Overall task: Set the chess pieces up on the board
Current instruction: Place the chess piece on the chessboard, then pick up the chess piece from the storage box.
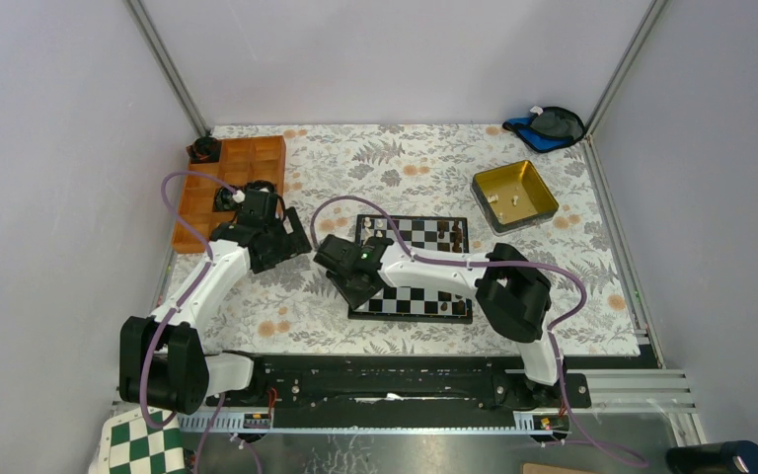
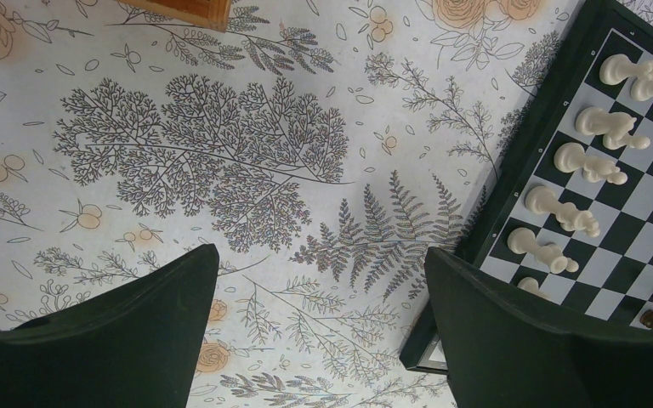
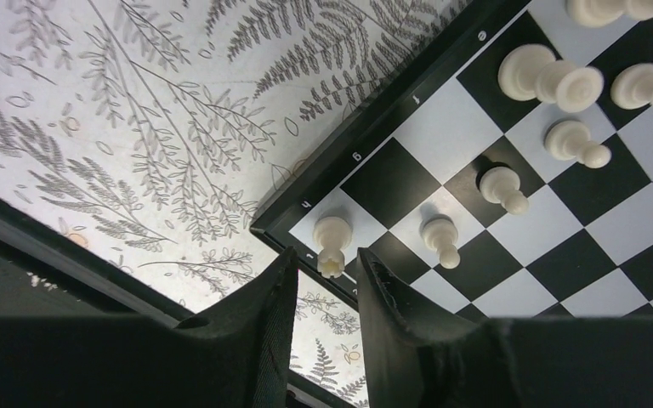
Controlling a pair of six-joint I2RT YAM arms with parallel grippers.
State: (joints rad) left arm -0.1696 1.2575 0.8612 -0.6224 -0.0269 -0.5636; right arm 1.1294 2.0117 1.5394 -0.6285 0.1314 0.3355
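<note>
Hovering at the 7 o'clock corner of the board [image 1: 416, 299], the right claw [image 3: 326, 253] stands parted around the head of a white rook [image 3: 332, 231]. The rook stands upright on the pale corner square. A sliver of space shows on either side of its head, so the claw looks released rather than clenched, though the wrist view is too tight to rule out a light touch.

Other white chess pieces [image 2: 591, 163] stand upright along the board's 9 o'clock side, a row of them on the squares nearest the black frame and several more just inside it. A few dark pieces [image 1: 446, 235] stand toward the board's 1 o'clock corner.

The left claw [image 2: 321, 255] hangs spread wide and holds nothing, above the fern-printed table [image 1: 405, 163] just off the board's 9 o'clock edge.

At 2 o'clock from the board, well apart from it, a gold tin [image 1: 542, 182] holds a few more pale pieces. A compartmented wooden tray [image 1: 262, 156] lies at 10 o'clock, partly hidden by the left arm. A green-and-white checkered board [image 1: 143, 444] shows at the 7 o'clock corner of the overhead view, beyond the table's near edge.
</note>
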